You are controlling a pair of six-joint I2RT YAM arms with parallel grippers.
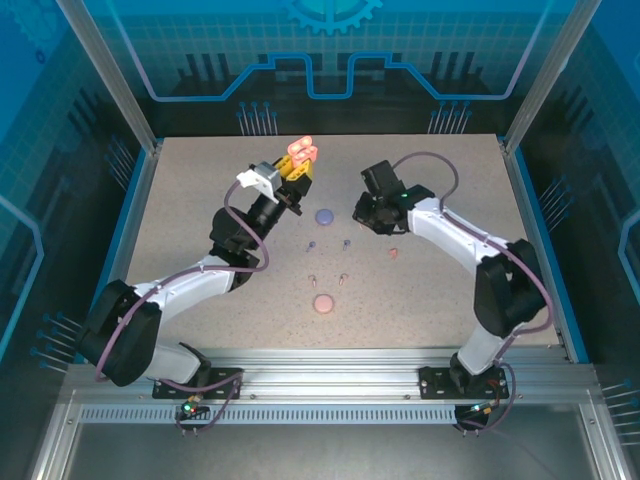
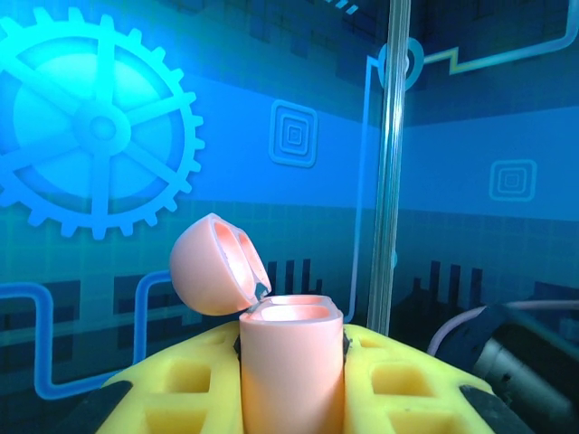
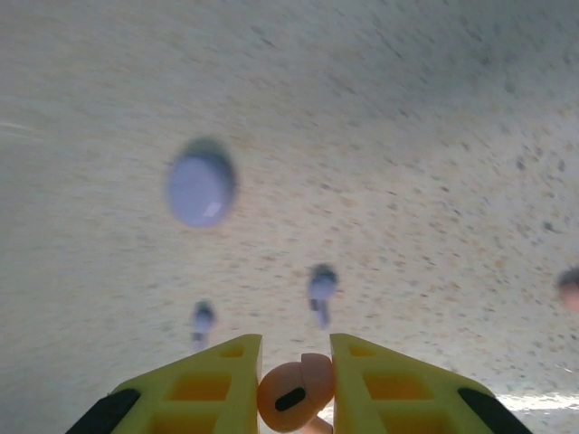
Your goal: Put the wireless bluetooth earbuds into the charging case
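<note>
My left gripper (image 1: 297, 170) is raised over the back of the table, shut on a salmon-orange charging case (image 2: 291, 362) that stands upright between the yellow fingers (image 2: 407, 380). The case's lid (image 2: 217, 267) is swung open to the left, and both of its wells look empty. My right gripper (image 3: 296, 384) hovers above the table, shut on a salmon-orange earbud (image 3: 294, 398). A second salmon-orange earbud (image 1: 393, 253) lies on the table near the right arm. Two purple earbuds (image 3: 320, 287) (image 3: 203, 318) lie below the right gripper. Two pink earbuds (image 1: 312, 279) (image 1: 343, 279) lie nearer the front.
A closed purple case (image 1: 323, 215) sits between the two grippers, and it also shows in the right wrist view (image 3: 200, 188). A closed pink case (image 1: 323, 304) lies toward the front. Glass walls and metal posts (image 2: 391, 163) ring the speckled table (image 1: 200, 200).
</note>
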